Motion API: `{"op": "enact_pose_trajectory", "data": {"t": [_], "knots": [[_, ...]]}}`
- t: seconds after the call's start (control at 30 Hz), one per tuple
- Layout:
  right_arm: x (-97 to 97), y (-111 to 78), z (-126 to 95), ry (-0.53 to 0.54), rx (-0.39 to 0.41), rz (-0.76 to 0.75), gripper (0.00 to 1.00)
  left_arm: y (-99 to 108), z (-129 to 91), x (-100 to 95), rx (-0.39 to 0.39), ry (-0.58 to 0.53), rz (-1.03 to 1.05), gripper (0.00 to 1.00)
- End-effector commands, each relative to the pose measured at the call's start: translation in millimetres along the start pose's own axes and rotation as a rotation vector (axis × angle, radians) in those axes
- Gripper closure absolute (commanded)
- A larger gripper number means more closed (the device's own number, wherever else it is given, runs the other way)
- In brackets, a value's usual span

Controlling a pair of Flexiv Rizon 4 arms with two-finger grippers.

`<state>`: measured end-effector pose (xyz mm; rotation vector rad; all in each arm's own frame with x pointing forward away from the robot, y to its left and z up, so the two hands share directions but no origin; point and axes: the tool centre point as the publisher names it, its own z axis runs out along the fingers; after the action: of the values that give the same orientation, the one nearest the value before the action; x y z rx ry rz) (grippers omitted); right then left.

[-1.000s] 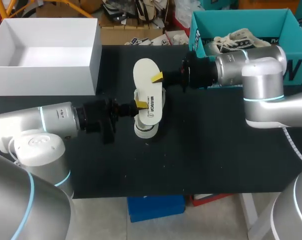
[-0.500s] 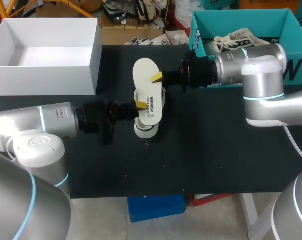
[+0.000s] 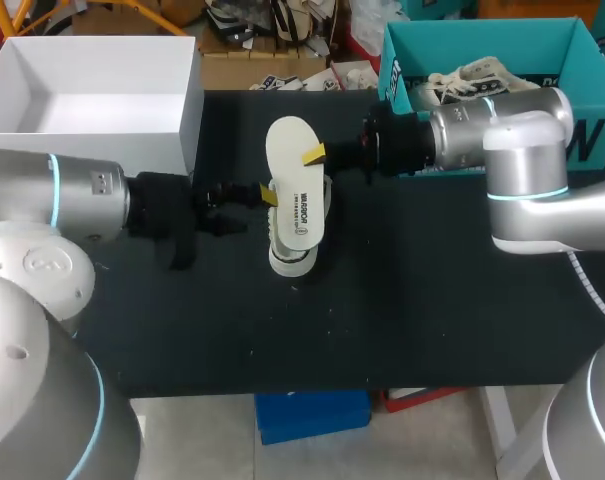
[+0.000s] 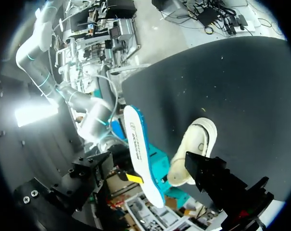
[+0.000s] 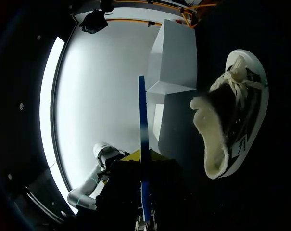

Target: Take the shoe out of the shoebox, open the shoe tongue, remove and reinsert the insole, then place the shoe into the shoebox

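Insole reinsertion step, by my read. Right jaws are clamped on the flat white foam insole (image 3: 294, 175), holding it above the dark fleece-lined sneaker (image 5: 236, 120), which sits on the black surface (image 3: 432, 300) near the white cardboard shoebox (image 3: 82, 160). Left jaws are spread wide and grip nothing, with one tip by the insole's edge. Next, probably: left steadies the sneaker while right feeds the insole into the opening.

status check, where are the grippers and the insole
right gripper shut on insole, above shoe. left gripper at shoe's side, wide open, holding nothing. nothing in the way.
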<state>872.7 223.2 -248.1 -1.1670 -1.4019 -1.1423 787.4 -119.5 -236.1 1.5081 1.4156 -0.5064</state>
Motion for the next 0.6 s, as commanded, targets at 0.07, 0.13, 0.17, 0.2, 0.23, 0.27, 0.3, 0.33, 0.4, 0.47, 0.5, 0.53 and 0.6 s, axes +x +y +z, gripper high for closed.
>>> {"op": "enact_pose_trajectory", "data": {"t": [0.07, 0.13, 0.17, 0.2, 0.23, 0.27, 0.3, 0.33, 0.4, 0.47, 0.5, 0.53, 0.6], "knots": [[-0.1, 0.2, 0.6, -0.002, 0.001, 0.001, 1.00, 8.1, -13.0, -13.2, 0.208, 0.607, 0.187, 0.00], [-0.1, 0.2, 0.6, -0.002, 0.001, 0.001, 1.00, 8.8, -13.1, -16.5, 0.247, 0.695, 0.219, 0.00], [-0.1, 0.2, 0.6, -0.002, 0.001, 0.001, 1.00, 8.2, -13.1, -18.5, 0.262, 0.732, 0.233, 0.00], [-0.1, 0.2, 0.6, -0.002, 0.001, 0.001, 1.00, 8.1, -12.8, -20.5, 0.273, 0.777, 0.252, 0.00], [-0.1, 0.2, 0.6, -0.002, 0.001, 0.001, 1.00, 7.0, -12.4, -22.8, 0.290, 0.815, 0.268, 0.00], [-0.1, 0.2, 0.6, -0.002, 0.001, 0.001, 1.00, 5.5, -11.9, -26.6, 0.291, 0.827, 0.282, 0.00], [-0.1, 0.2, 0.6, -0.002, 0.001, 0.001, 1.00, 5.8, -11.3, -31.8, 0.265, 0.824, 0.298, 0.00], [-0.1, 0.2, 0.6, -0.002, 0.001, 0.001, 1.00, 5.8, -11.3, -31.8, 0.265, 0.824, 0.298, 0.00], [-0.1, 0.2, 0.6, -0.002, 0.001, 0.001, 1.00, 5.8, -11.3, -31.8, 0.265, 0.824, 0.298, 0.00], [-0.1, 0.2, 0.6, -0.002, 0.001, 0.001, 1.00, 5.8, -11.3, -31.8, 0.265, 0.824, 0.298, 0.00], [-0.1, 0.2, 0.6, -0.002, 0.001, 0.001, 1.00, 5.8, -11.3, -31.8, 0.265, 0.824, 0.298, 0.00], [-0.1, 0.2, 0.6, -0.002, 0.001, 0.001, 1.00, 5.8, -11.3, -31.8, 0.265, 0.824, 0.298, 0.00], [-0.1, 0.2, 0.6, -0.002, 0.001, 0.001, 1.00, 5.8, -11.3, -31.8, 0.265, 0.824, 0.298, 0.00]]}}
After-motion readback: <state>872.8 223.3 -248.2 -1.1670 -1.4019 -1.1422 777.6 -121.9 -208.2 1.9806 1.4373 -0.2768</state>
